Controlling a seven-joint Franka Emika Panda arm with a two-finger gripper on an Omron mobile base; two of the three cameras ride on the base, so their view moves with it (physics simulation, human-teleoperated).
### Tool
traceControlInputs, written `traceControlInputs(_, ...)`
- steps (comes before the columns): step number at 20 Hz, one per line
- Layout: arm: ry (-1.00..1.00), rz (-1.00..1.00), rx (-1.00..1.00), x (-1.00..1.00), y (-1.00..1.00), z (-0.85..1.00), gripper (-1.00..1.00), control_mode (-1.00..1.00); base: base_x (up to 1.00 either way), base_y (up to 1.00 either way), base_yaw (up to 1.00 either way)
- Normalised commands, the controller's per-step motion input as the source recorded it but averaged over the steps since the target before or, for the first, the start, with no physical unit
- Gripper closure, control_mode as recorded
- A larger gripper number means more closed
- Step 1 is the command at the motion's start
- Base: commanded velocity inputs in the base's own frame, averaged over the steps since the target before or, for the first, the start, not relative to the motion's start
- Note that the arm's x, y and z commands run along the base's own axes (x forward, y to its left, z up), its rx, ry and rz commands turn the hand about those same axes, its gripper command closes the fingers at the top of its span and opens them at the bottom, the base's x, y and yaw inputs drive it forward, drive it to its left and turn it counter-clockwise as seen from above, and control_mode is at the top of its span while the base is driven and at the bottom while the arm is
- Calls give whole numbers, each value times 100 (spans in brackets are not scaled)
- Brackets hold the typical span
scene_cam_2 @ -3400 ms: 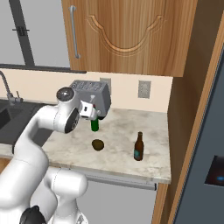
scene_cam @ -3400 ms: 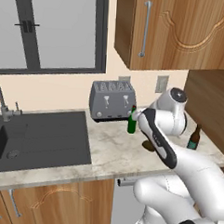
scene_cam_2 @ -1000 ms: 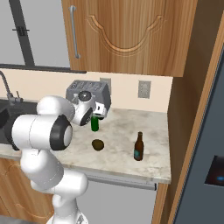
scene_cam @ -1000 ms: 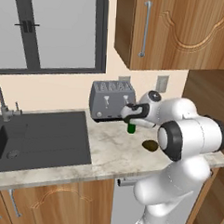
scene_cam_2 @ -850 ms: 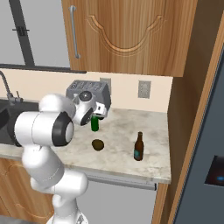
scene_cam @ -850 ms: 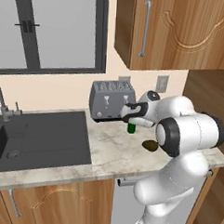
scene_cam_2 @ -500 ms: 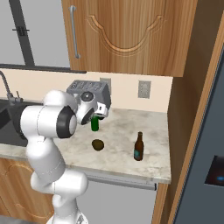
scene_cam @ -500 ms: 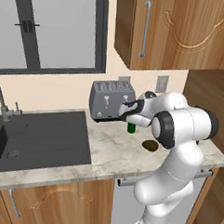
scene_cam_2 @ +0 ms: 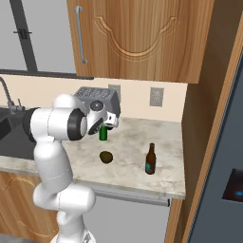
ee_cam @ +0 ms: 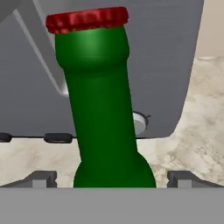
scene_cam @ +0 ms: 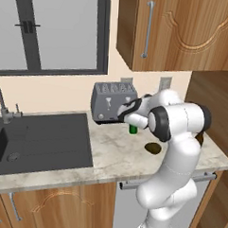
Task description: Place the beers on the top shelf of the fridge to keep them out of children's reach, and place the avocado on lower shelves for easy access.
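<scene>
The green beer (ee_cam: 98, 100), with a red cap, stands upright in front of the toaster (ee_cam: 35, 87). My gripper (ee_cam: 113, 179) is open, and its fingertips (ee_cam: 41, 177) flank the bottle's shoulder with gaps on both sides. In the right base view the gripper (scene_cam_2: 105, 125) hangs at the neck of the green bottle (scene_cam_2: 103, 134). The avocado (scene_cam_2: 106, 157) lies on the counter in front of it, and the brown beer (scene_cam_2: 150, 159) stands to the right. The fridge (scene_cam_2: 228, 156) rises at the far right; its top shelf and lower shelves are out of view. The gripper (scene_cam: 131, 117), bottle base (scene_cam: 133, 130) and avocado (scene_cam: 153, 148) also show in the left base view.
A grey toaster (scene_cam: 113, 103) stands against the wall right behind the green bottle. A dark sink (scene_cam: 38, 140) with a faucet (scene_cam: 2, 105) lies to the left. Wooden cabinets (scene_cam_2: 137, 38) hang over the counter (scene_cam_2: 128, 156). A wooden side panel (scene_cam_2: 209, 118) separates counter and fridge.
The arm's elbow and upper links have swung round while the hand stayed at the green bottle's neck. The fingers remain open; bottles and avocado have not moved.
</scene>
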Motion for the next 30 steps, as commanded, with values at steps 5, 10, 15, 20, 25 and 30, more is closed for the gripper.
traceControlInputs(5, -3, 0, 2, 26, 0, -24, 100, -100, 0, 0, 0)
traceControlInputs(10, -5, 0, 3, 23, -1, -15, 100, -100, 0, 0, 0)
traceControlInputs(15, -1, 2, 1, 3, -2, -3, 100, -100, 0, 0, 0)
traceControlInputs(20, -3, 5, 0, -51, -1, 50, 100, -100, 0, 0, 0)
traceControlInputs(25, -9, 9, 0, -61, -6, 96, 100, -100, 0, 0, 0)
traceControlInputs(30, -7, 11, 0, -85, -33, 100, 100, -100, 0, 0, 0)
